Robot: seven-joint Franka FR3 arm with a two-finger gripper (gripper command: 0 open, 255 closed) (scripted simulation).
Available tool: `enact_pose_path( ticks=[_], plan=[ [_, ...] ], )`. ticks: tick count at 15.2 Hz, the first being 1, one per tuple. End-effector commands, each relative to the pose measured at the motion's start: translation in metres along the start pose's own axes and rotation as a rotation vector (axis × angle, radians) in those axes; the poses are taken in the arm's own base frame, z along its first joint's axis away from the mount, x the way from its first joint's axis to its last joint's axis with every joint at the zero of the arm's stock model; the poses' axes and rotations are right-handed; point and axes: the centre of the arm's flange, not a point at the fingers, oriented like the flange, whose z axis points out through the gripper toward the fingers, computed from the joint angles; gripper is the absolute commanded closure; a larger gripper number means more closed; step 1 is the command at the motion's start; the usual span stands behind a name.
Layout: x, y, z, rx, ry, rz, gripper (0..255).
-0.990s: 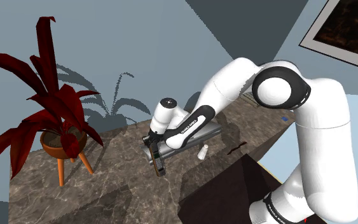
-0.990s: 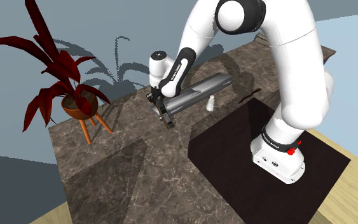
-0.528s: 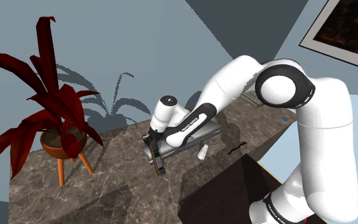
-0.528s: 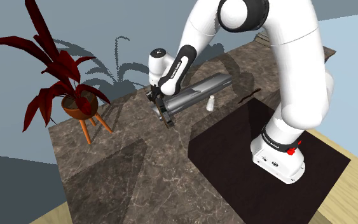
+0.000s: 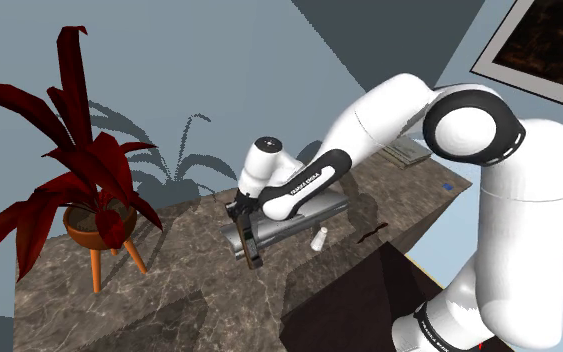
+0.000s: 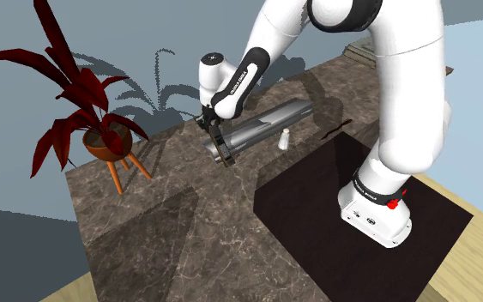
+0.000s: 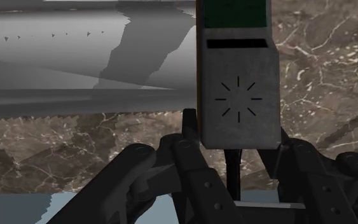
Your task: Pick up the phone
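Wrist view shows the phone (image 7: 238, 95) straight ahead of the hand (image 7: 236, 132), its long axis running out along the fingers, which clamp its near end from both sides. It sits just beside the long grey bar (image 7: 75, 63), over the marbled surface (image 7: 330, 63).

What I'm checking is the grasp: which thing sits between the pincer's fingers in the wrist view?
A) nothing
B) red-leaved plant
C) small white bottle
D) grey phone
D: the grey phone, with a green screen at its far end, is clasped on both sides by the pincer.
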Motion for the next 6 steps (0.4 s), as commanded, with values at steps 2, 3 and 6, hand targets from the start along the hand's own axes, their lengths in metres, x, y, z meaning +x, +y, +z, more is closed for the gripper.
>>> enact_pose_path(
  ticks=[2, 3, 6],
  plan=[
    [0.003, 0.0, -0.015, 0.0, 0.0, 0.0, 255],
    [0.004, 0.0, -0.021, 0.0, 0.0, 0.0, 255],
    [0.005, 0.0, -0.027, 0.0, 0.0, 0.0, 255]
  ],
)
